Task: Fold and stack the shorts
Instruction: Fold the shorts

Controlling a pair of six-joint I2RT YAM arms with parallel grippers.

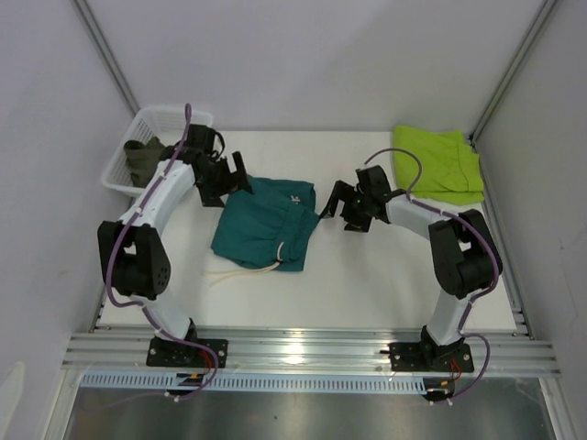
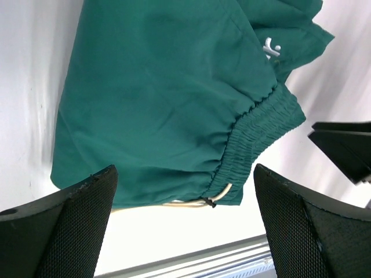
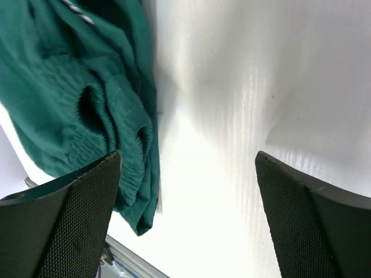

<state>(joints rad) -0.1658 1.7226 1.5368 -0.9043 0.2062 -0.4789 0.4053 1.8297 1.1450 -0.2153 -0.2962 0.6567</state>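
The left fingers (image 2: 75, 226) are spread wide and hold nothing, hanging just above the soft teal cloth shorts (image 1: 266, 225) near the back left edge. The right fingers (image 3: 301, 220) are also apart and empty, over the bare white desk (image 3: 232, 116) just beside the same shorts. This teal pair lies in the middle of the desk, loosely doubled, its cream drawstring (image 1: 240, 269) trailing toward the near side, so I judge its folding is not finished. The lime-green pair (image 1: 440, 163) rests flat in the far right corner and looks already folded; the dark olive pair (image 1: 145, 156) sits crumpled in the white plastic basket (image 1: 119, 165) at far left, not yet begun. Nothing is stacked. Pale plain walls (image 1: 293, 55) enclose the desk, and a metal rail (image 1: 312, 348) runs along its near edge.
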